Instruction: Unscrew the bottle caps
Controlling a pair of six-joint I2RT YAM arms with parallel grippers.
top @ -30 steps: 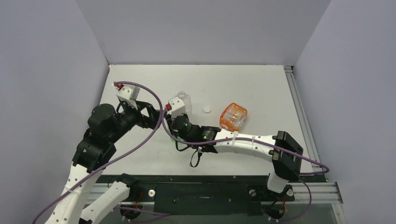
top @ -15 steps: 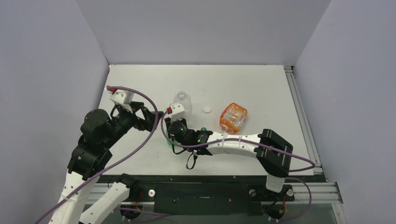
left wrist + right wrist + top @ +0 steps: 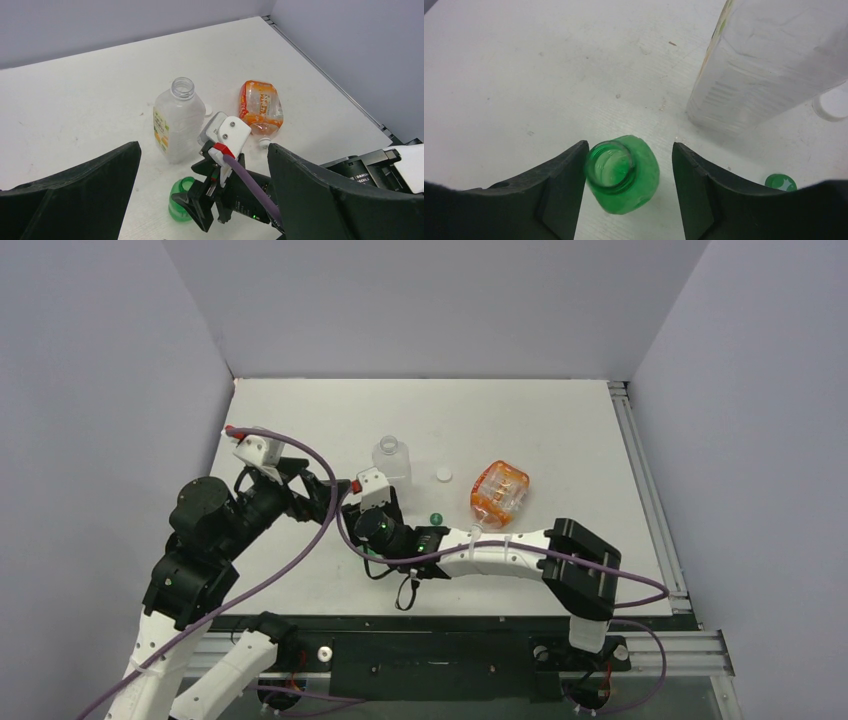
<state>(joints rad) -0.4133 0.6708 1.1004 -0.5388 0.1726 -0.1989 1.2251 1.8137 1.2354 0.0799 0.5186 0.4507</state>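
Observation:
The small green bottle (image 3: 624, 172) stands uncapped between the jaws of my right gripper (image 3: 630, 146), which is open; its left finger is close against the bottle's neck. The green cap (image 3: 781, 182) lies on the table to the right, also seen from above (image 3: 436, 519). The clear squarish bottle (image 3: 177, 120) stands uncapped just behind, with a white cap (image 3: 443, 474) lying to its right. The orange bottle (image 3: 499, 490) lies on its side, a white cap (image 3: 263, 144) at its neck. My left gripper (image 3: 203, 146) is open and empty, left of the right wrist.
The right arm (image 3: 500, 550) stretches low across the table from the right, its purple cable (image 3: 300, 550) looping in front. Grey walls close the left, back and right sides. A metal rail (image 3: 640, 480) runs along the table's right edge.
My right gripper has moved down around the green bottle. The green cap has come into view on the table. My left gripper has hardly moved.

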